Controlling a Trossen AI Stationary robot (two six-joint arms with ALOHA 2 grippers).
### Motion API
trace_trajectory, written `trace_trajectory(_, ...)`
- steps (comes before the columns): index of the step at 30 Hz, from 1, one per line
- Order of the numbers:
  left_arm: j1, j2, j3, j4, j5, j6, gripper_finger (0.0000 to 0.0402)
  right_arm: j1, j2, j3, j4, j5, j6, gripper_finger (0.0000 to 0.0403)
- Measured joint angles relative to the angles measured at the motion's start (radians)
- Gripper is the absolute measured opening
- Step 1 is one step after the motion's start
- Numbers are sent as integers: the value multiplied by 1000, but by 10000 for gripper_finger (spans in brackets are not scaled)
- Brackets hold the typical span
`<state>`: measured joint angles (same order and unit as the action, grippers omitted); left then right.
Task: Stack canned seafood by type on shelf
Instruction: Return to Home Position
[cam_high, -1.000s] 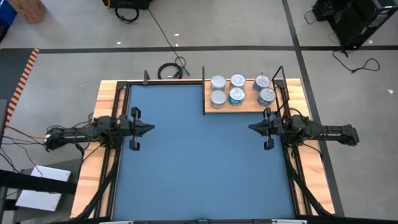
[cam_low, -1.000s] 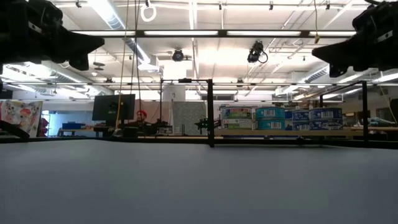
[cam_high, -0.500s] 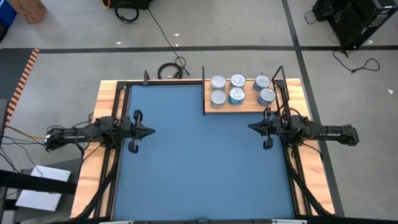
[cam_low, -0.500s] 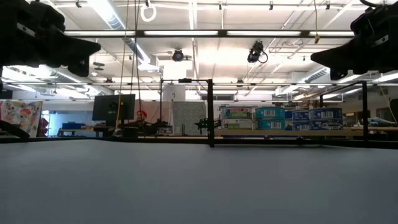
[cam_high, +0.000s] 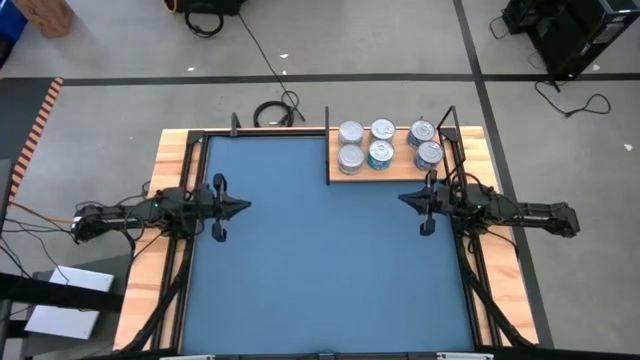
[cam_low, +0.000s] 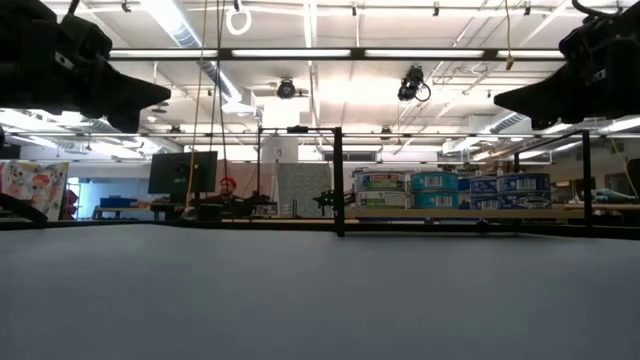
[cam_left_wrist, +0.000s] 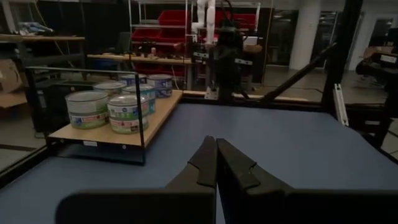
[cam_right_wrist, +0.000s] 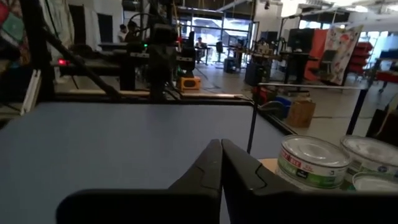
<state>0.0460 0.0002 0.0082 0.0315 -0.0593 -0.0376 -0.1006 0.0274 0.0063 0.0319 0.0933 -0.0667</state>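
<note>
Several round tins of canned seafood (cam_high: 383, 145) with silver lids stand on the light-brown wooden shelf (cam_high: 400, 173) at the far right of the blue mat (cam_high: 320, 250). They also show in the left wrist view (cam_left_wrist: 109, 109), the right wrist view (cam_right_wrist: 311, 162) and the low view (cam_low: 450, 190). My left gripper (cam_high: 243, 207) hovers over the mat's left side, shut and pointing level toward the right (cam_left_wrist: 216, 140). Opposite it, over the right side just near of the shelf, my right gripper (cam_high: 403, 201) is shut too and points left (cam_right_wrist: 221, 143). Neither touches anything.
A black wire frame (cam_high: 447, 120) stands around the shelf, with a post (cam_low: 338, 180) at its corner. Black rails run along the mat's edges (cam_high: 200, 160). A coiled cable (cam_high: 272, 113) lies beyond the far edge. The mat between the two arms is bare.
Both grippers have stayed in place above the mat and their fingertips have tipped down slightly, as the low view shows. The tins have not moved.
</note>
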Motion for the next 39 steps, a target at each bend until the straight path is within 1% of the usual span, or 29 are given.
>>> trace_trajectory(4, 0, 0, 0, 4, -6, -9, 5, -1, 6, 0, 3, 7, -68, 25)
trace_trajectory(7, 0, 0, 0, 18, -35, -22, 5, -1, 5, 0, 41, 93, -89, 25)
trace_trajectory(9, 0, 0, 0, 24, -49, -17, 5, -1, 5, 0, 22, 130, -91, 23)
trace_trajectory(14, 0, 0, 0, 23, -53, 33, 5, -1, 5, 0, 27, 133, -91, 17)
trace_trajectory(39, 0, 0, -1, 24, -53, 33, 5, -1, 5, 0, 26, 133, -91, 27)
